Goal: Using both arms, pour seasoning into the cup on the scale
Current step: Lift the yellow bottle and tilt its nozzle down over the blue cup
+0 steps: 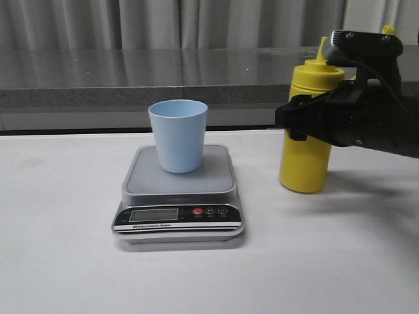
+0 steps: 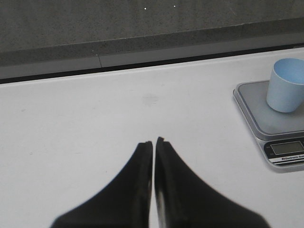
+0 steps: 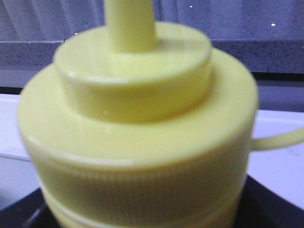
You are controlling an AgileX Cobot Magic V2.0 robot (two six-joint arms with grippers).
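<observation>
Yellow plastic fills your right wrist view: one squeeze bottle (image 1: 308,131) is standing near the table's (image 1: 59,248) right edge, and your right gripper (image 1: 298,124) is sitting around its upper body, clamping it. One blue cup (image 1: 178,135) is standing upright on the single scale (image 1: 178,196) mid-table. Your left gripper (image 2: 154,142) is hovering, fingers pressed together, holding nothing.

You've got the cup (image 1: 178,134) on the scale (image 1: 179,196), mid table (image 1: 59,248); the seasoning (image 1: 308,131) stands to its right, well apart.
</observation>
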